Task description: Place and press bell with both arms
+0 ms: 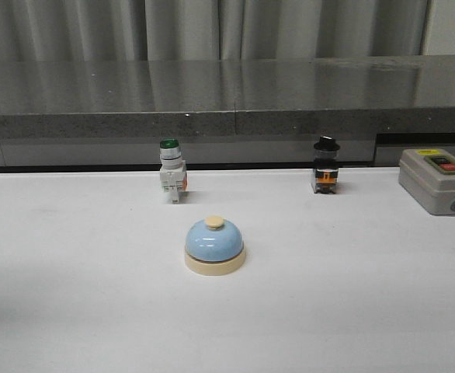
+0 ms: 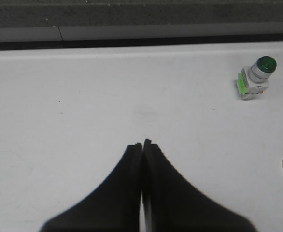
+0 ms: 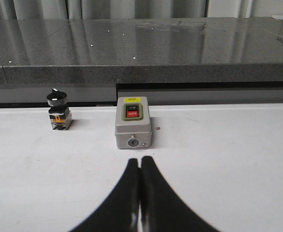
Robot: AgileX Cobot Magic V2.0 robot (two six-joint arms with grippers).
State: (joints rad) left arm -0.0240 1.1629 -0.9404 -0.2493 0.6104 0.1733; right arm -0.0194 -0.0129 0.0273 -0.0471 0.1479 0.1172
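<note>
On the white table (image 1: 72,295), a light-blue bell (image 1: 214,245) sits upright near the middle, untouched. Behind it stand a green-capped switch (image 1: 171,171) and a black-capped switch (image 1: 325,166). The left gripper (image 2: 142,145) and right gripper (image 3: 140,161) are each pressed together, holding nothing, above bare tabletop.
</note>
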